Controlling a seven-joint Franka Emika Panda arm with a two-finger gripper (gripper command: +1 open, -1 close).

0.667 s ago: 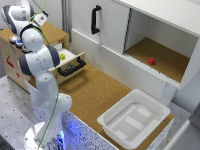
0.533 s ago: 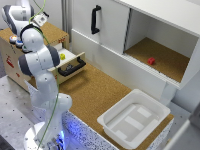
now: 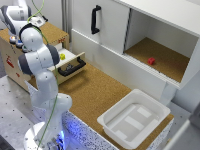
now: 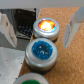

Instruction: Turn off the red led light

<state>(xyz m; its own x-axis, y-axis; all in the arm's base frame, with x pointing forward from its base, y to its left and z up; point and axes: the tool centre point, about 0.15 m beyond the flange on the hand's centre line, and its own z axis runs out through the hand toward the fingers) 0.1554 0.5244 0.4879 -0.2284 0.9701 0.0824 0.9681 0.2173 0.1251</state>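
- Gripper (image 4: 36, 29) is spread wide, holding nothing, its fingers (image 4: 9, 30) flanking the lit red LED button (image 4: 46, 26).
- Blue button (image 4: 42, 51) sits at its 6 o'clock, just beside.
- Green button (image 4: 34, 79) lies beyond the blue one.

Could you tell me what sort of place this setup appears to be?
Probably a lab mock-up of a kitchen or workshop: a cork-topped counter with a white cabinet, an open drawer and round push-button lights.
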